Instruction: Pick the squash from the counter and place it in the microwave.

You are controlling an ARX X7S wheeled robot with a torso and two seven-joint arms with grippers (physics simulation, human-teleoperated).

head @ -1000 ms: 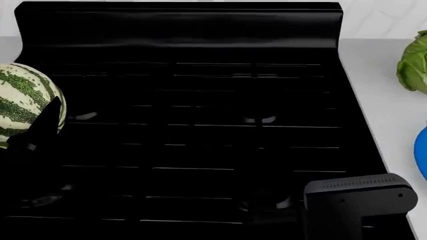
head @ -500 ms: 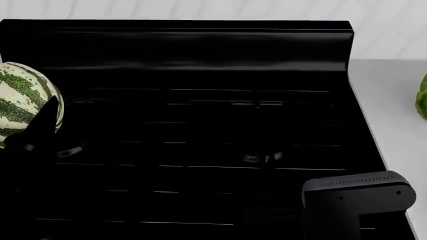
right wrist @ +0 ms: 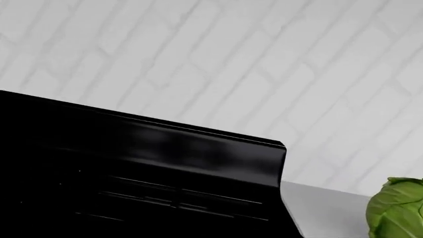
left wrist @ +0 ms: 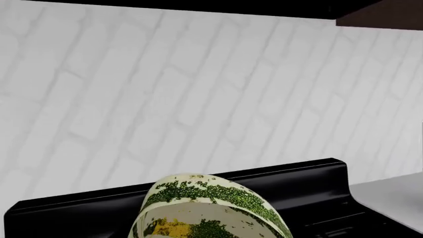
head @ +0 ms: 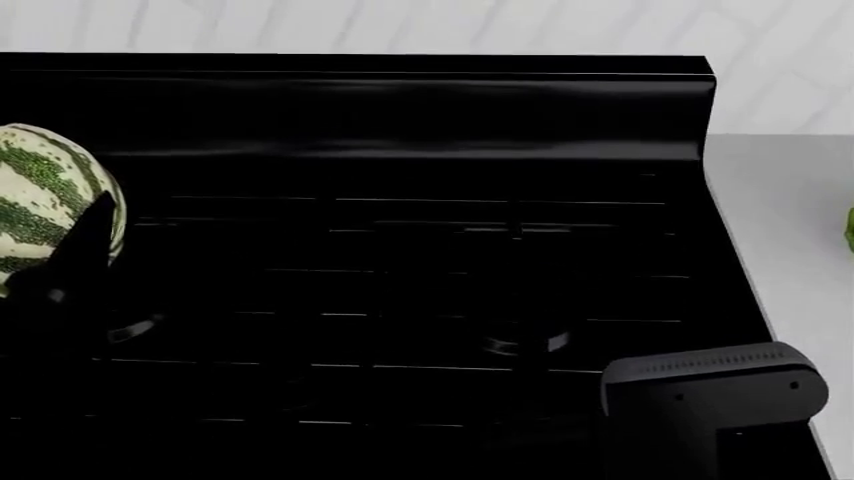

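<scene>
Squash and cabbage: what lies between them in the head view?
Only the black stove top and a strip of white counter separate the squash, held at the left edge, from the cabbage at the right edge. Nothing stands on either.

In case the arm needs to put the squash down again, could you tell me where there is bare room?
Free: the white counter strip between the black stove top and the cabbage. The stove grates look unoccupied, though dark. Crowded: the stove's left edge, where the left gripper holds the squash.
</scene>
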